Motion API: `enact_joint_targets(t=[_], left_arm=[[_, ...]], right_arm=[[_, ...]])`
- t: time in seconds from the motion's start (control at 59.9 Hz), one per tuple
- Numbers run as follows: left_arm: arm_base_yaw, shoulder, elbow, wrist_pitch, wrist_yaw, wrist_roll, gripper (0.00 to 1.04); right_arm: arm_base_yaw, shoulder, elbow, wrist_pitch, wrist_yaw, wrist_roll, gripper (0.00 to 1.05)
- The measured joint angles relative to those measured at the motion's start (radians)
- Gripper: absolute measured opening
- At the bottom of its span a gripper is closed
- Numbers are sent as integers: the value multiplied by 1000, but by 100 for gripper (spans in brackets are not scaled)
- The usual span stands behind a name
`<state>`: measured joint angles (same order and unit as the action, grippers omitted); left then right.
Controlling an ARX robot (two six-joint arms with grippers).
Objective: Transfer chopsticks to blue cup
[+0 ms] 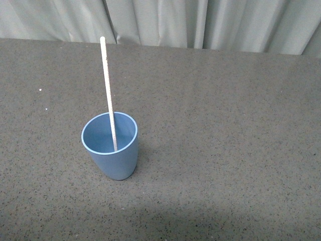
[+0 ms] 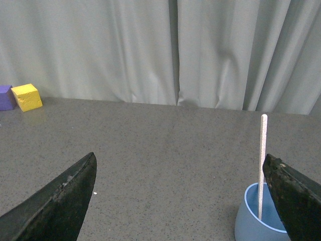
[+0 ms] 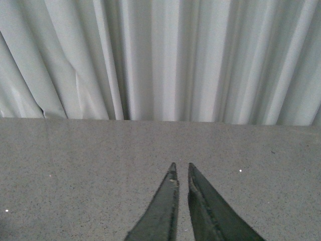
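Observation:
The blue cup [image 1: 111, 145] stands upright on the grey table, left of centre in the front view. The chopstick [image 1: 107, 85] stands inside it, leaning against the far rim, its upper half sticking out. Neither arm shows in the front view. In the left wrist view the cup [image 2: 256, 221] and chopstick [image 2: 262, 155] sit just inside one finger of my left gripper [image 2: 179, 160], which is open wide and empty. My right gripper [image 3: 181, 165] is slightly open and empty, over bare table; cup and chopstick are out of that view.
A yellow block [image 2: 26, 97] and a purple block [image 2: 6, 97] sit at the table's far edge in the left wrist view. A pale grey curtain [image 1: 200, 22] hangs behind the table.

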<state>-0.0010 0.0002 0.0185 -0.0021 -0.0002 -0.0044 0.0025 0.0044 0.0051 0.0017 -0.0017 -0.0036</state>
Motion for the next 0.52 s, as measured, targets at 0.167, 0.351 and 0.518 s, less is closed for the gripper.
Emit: enact_joint_targets(t=[0.167,0.351,0.518], left_arm=[[0,0,0,0,0,0,98],[0,0,0,0,0,0,98],[0,0,0,0,0,0,98]], right_arm=[[0,0,0,0,0,0,56],[0,0,0,0,0,0,88],[0,0,0,0,0,0,95]])
